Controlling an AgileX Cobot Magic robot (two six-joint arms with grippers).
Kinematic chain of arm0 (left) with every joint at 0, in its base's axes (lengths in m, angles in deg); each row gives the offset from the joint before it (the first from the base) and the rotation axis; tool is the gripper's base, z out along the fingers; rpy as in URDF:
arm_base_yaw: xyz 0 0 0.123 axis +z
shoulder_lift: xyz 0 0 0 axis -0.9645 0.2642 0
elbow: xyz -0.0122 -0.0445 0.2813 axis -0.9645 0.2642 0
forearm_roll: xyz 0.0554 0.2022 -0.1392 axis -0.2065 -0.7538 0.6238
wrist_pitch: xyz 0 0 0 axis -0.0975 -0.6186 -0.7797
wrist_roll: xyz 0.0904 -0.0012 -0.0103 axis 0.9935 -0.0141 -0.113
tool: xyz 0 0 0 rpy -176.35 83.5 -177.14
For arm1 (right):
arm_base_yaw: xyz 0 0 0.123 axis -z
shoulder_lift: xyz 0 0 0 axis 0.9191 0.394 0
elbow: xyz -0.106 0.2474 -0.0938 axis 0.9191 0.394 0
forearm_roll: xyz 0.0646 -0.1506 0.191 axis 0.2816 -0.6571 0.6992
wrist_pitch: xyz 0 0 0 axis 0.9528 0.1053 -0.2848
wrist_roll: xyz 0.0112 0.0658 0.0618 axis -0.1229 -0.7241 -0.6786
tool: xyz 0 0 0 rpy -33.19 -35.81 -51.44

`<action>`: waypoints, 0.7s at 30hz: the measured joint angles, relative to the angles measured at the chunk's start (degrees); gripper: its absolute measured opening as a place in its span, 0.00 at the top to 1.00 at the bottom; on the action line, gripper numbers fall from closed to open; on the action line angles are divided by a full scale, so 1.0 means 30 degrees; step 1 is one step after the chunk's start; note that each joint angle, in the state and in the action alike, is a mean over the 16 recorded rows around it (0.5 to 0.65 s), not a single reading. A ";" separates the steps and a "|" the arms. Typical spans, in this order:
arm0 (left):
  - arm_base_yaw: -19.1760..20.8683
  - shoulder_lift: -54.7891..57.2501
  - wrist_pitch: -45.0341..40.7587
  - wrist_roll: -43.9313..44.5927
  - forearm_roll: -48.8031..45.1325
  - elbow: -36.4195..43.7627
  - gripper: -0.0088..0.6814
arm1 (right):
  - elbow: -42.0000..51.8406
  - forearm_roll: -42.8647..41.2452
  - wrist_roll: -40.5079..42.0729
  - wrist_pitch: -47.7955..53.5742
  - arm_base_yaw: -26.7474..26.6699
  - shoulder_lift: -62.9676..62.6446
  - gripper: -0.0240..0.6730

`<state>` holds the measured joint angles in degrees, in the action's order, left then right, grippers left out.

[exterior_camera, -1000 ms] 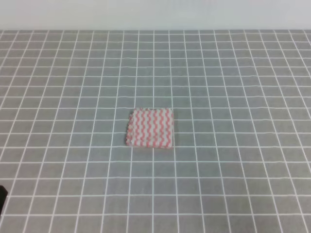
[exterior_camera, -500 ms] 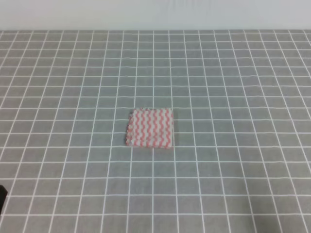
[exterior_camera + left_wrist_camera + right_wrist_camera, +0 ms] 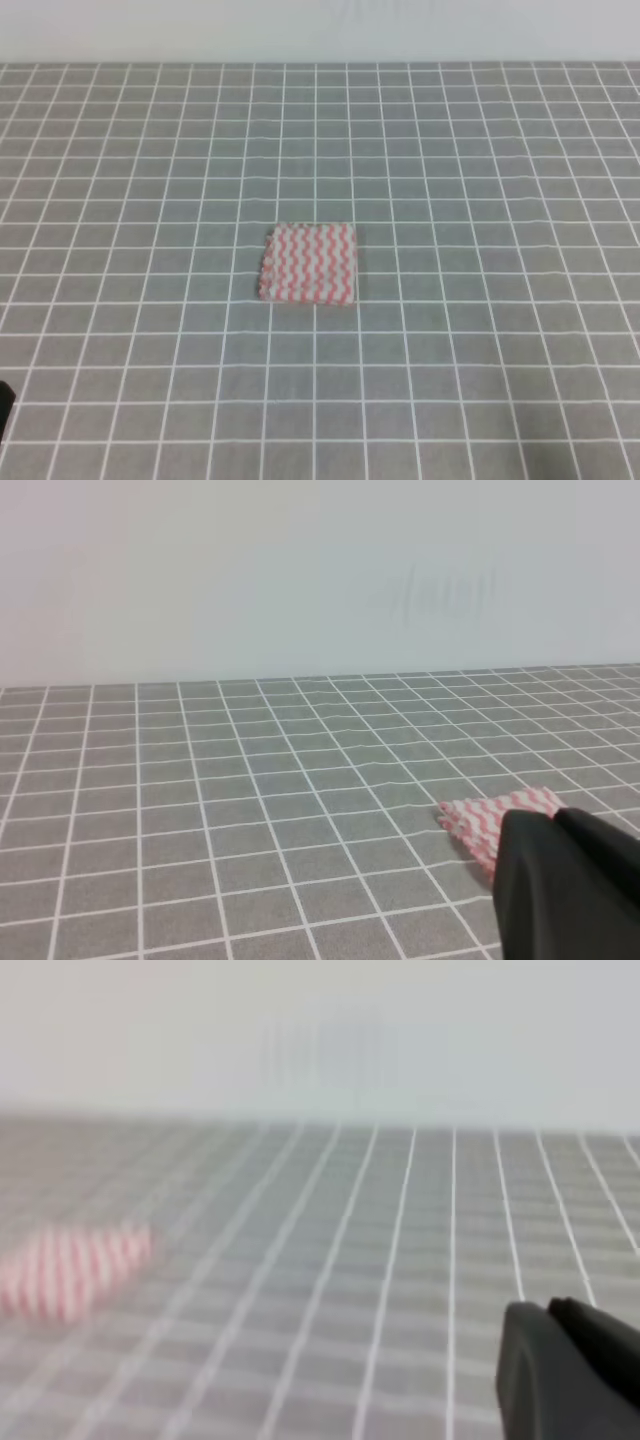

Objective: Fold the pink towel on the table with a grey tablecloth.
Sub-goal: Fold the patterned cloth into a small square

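The table with a grey tablecloth point(image 3: 480, 180) was spread across pretty much the whole exterior high view, white grid lines all over it. The pink towel point(image 3: 309, 263) was laid flat near the middle as a compact, roughly square shape, nothing touching it. The left gripper point(image 3: 570, 885) was only caught as a dark bit at the corner of its wrist view, just in front of the towel. Same for the right gripper point(image 3: 572, 1370), well apart from it. Whether either pincer was spread or pressed together couldn't be told.

Matte black left claw point(image 3: 565, 885), smooth rounded casing, right claw point(image 3: 570, 1370) seemingly alike
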<state>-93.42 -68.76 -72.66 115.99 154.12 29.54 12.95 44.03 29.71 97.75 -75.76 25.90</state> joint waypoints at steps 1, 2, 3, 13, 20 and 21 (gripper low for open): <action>0.0000 0.0000 0.0000 0.0000 0.0000 0.0000 0.99 | 0.0019 -0.0196 -0.0127 0.0348 0.0000 -0.0005 0.99; 0.0000 0.0000 0.0000 0.0000 0.0000 0.0000 0.99 | 0.0037 -0.0389 -0.0254 0.0696 -0.0001 -0.0010 0.99; 0.0000 0.0000 0.0000 0.0000 0.0000 0.0000 0.99 | 0.0037 -0.0578 -0.0375 0.1058 -0.0001 -0.0010 0.99; -0.0004 0.0041 0.0000 0.0000 0.0000 0.0000 0.99 | 0.0031 -0.1629 -0.1388 0.3151 -0.0001 -0.0010 0.99; -0.0011 0.0124 0.0050 0.0008 -0.0019 0.0007 0.99 | -0.0045 -0.1558 -0.1378 0.3272 0.0001 0.0014 0.99; -0.0011 0.0124 0.0050 0.0008 -0.0019 0.0007 0.99 | -0.0045 -0.1556 -0.1378 0.3272 0.0001 0.0014 0.99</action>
<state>-93.45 -68.38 -72.51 116.01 154.07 29.56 12.82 39.37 25.58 107.57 -75.76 25.94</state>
